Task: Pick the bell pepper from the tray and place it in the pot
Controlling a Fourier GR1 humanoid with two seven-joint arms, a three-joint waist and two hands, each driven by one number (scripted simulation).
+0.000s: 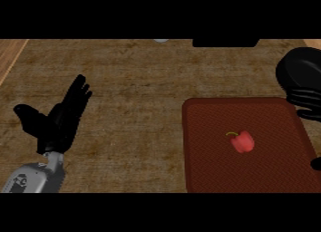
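One bell pepper [242,141] lies alone on the tray [210,172], unobstructed.

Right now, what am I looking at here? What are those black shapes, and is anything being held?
You are seeing through a camera in a humanoid robot's head, looking steeply down at a brown kitchen counter. The black shape at the left is its left hand on a grey forearm, fingers straight, resting and holding nothing. The big black shape at the right edge is a pan; the right hand shows only partly below it, near the tray's far corner. On the counter lies a dark red tray with a red bell pepper on it. Nothing is held yet.
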